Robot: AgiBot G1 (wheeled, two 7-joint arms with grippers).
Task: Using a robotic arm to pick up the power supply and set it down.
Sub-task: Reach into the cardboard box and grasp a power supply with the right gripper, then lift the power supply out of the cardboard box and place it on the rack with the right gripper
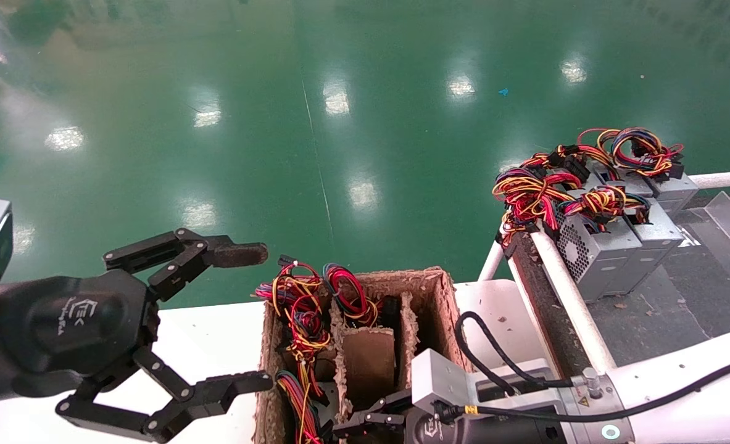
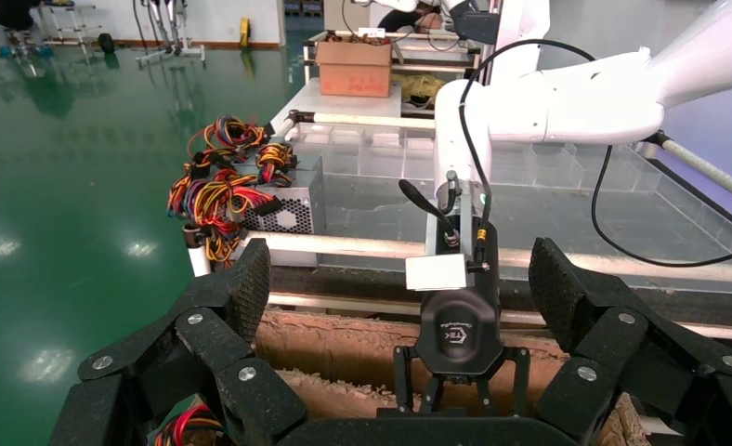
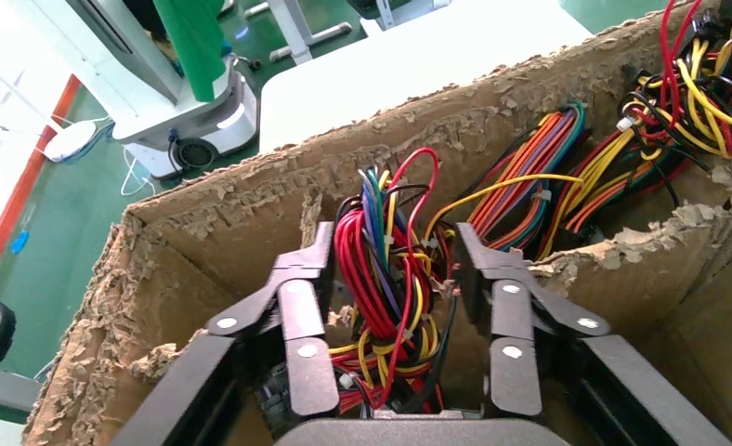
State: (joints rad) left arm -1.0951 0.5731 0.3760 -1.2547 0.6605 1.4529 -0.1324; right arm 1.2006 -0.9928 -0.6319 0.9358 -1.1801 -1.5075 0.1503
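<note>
Two fingers of the right gripper [image 3: 390, 307] are apart around the wires of a power supply [image 3: 385, 279] down in the cardboard box [image 3: 251, 204], so it should close and grip the wires, while the left gripper [image 1: 216, 320] waits open beside the box.

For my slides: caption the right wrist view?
Right gripper open inside the cardboard box, fingers either side of a power supply's wire bundle.

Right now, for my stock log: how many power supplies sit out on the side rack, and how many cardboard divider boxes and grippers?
Power supplies on the rack: 4
Cardboard divider box: 1
Grippers: 2 (left gripper, right gripper)
Total: 7
</note>
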